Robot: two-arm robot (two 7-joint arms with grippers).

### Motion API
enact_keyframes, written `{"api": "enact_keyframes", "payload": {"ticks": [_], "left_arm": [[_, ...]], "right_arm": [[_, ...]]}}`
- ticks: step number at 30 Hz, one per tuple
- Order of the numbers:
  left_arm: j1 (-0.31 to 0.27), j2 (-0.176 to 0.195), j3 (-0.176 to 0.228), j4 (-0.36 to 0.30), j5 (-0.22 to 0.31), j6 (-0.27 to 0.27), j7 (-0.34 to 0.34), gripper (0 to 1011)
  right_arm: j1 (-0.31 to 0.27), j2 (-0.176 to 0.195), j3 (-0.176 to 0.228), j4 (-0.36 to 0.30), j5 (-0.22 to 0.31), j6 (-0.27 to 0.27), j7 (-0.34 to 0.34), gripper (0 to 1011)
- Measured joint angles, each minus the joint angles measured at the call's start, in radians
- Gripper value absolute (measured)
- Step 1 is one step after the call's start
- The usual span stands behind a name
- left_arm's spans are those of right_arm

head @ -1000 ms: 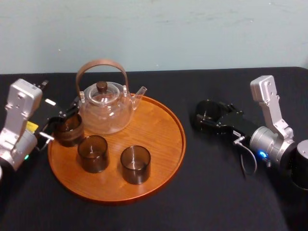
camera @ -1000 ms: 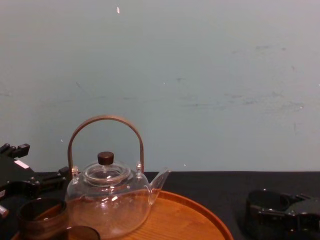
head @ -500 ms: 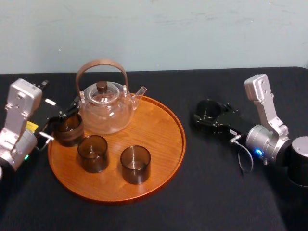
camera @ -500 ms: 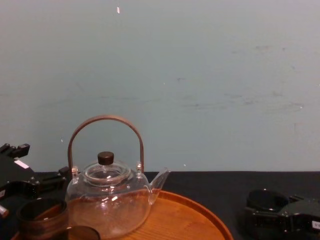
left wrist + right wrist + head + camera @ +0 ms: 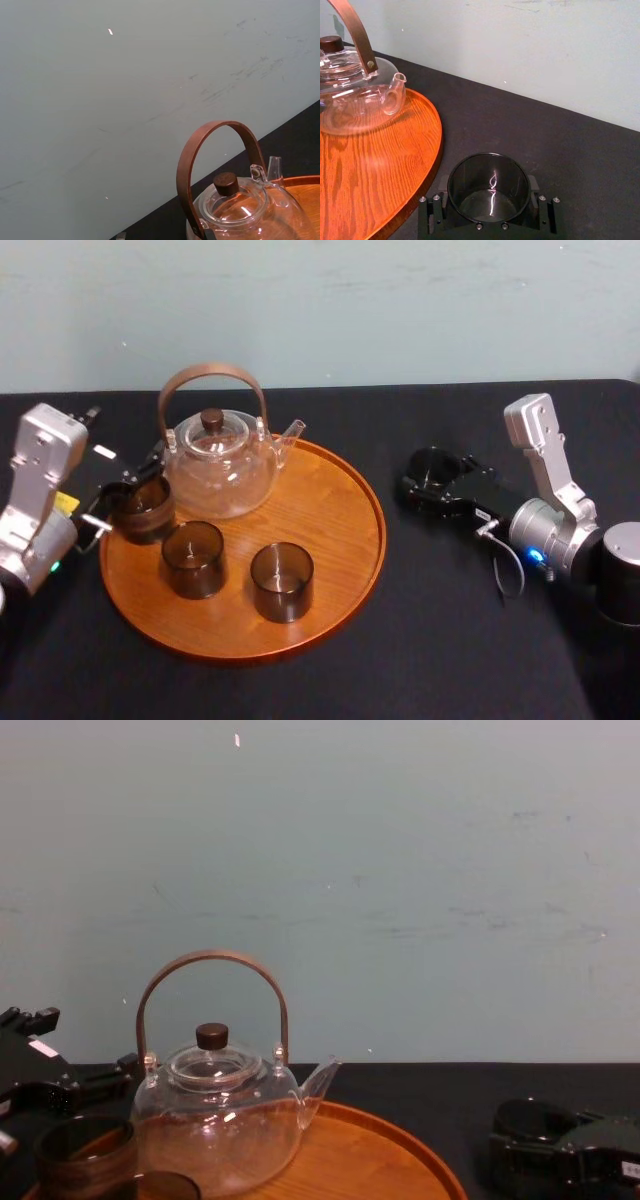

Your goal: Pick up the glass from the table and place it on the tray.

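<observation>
Step in hand, as I judge it: the grasp is made and the carry to the tray is due. My right tool (image 5: 430, 478) is pinching the glass (image 5: 488, 186), one side of the tool against each side of its wall. The glass stands upright over the black table (image 5: 450, 640), just right of the tray (image 5: 330, 510) and apart from its rim. Whether its base has left the table I cannot tell. My left tool (image 5: 125, 502) sits at the tray's left edge about a second tumbler (image 5: 143, 510); it is fully open and not gripping. The tray also carries the teapot (image 5: 218, 465) at its far left, a third tumbler (image 5: 193, 558) and a fourth tumbler (image 5: 281, 582) nearer me. The next move calls for a lift clear of the raised rim and travel left. I would set the glass down on the bare wood of the tray's right half, well apart from the teapot's spout and the fourth tumbler, and only then spread the tool.
</observation>
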Motion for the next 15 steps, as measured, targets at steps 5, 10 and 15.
{"api": "enact_keyframes", "payload": {"ticks": [5,10,15], "left_arm": [[0.000,0.000,0.000,0.000,0.000,0.000,0.000,1001],[0.000,0.000,0.000,0.000,0.000,0.000,0.000,1001],[0.000,0.000,0.000,0.000,0.000,0.000,0.000,1001]], "right_arm": [[-0.001,0.000,0.000,-0.001,0.001,0.000,0.000,905],[-0.002,0.001,0.001,-0.001,0.003,0.000,0.000,905],[-0.010,0.006,0.004,-0.024,0.004,-0.002,0.003,905]]}}
